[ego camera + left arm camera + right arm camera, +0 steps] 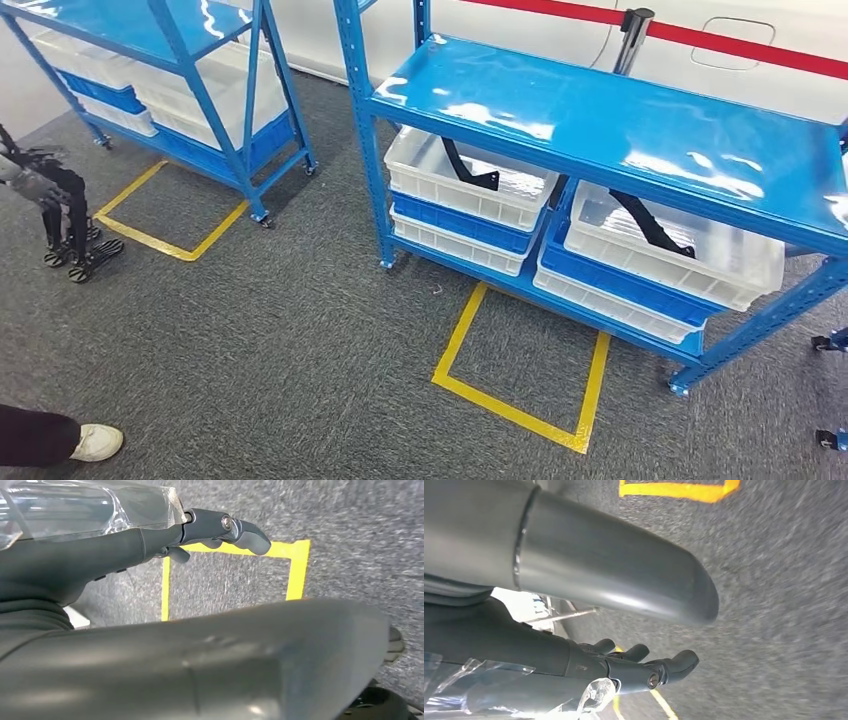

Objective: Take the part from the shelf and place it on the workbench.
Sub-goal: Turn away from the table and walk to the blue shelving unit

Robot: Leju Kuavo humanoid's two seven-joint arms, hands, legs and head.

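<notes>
From the head view, the blue shelf (610,120) stood ahead and to the right, its glossy top bare, with white bins stacked on blue ones on the lower level. A dark, bent part (652,226) lay in the right-hand white bin (735,262), and a second dark part (468,169) lay in the left-hand white bin (455,190); both rested loosely on the bin floors, so either seemed reachable from the front once the robot came closer. A yellow tape square (520,375) on the grey carpet marked a standing place just before the shelf, probably the spot to reach from. Another blue rack (225,100) with bins stood to the left, and a person's white shoe (97,441) showed at the lower left corner. In the left wrist view, the left hand (220,530) hung over carpet and yellow tape, holding nothing, its fingers loosely curled rather than closed, fitting an arm at rest. In the right wrist view, the right hand (644,662) likewise held nothing, its fingers apart and slightly bent above the carpet. The task looked barely started.
</notes>
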